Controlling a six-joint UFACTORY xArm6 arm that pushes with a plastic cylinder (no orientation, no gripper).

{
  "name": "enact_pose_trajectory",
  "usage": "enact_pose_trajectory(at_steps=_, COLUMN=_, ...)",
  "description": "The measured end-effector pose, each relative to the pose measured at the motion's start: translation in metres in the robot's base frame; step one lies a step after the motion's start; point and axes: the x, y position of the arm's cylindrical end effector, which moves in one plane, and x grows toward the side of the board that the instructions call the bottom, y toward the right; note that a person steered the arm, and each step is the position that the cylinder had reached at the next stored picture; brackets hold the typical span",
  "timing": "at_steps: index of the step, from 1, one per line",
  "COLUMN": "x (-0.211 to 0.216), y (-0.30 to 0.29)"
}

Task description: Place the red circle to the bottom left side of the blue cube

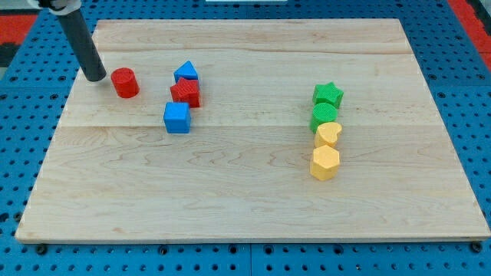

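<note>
The red circle [125,82], a short red cylinder, stands at the board's upper left. The blue cube [177,117] lies to its lower right, a short gap away. My tip [96,77] rests on the board just left of the red circle, close to it; I cannot tell if they touch. The rod rises to the view's top left.
A red star-like block [186,93] sits just above the blue cube, with a blue triangle block [186,73] above that. On the right, a column runs down: green star [328,95], green block [325,116], yellow heart [328,134], yellow hexagon [324,162]. The wooden board [245,207] lies on a blue pegboard.
</note>
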Motion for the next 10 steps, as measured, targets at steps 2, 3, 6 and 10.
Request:
enact_pose_trajectory(at_steps=2, x=0.001, y=0.055)
enact_pose_trajectory(at_steps=3, x=0.000, y=0.065)
enact_pose_trajectory(at_steps=6, x=0.126, y=0.087)
enact_pose_trajectory(at_steps=10, x=0.111, y=0.039)
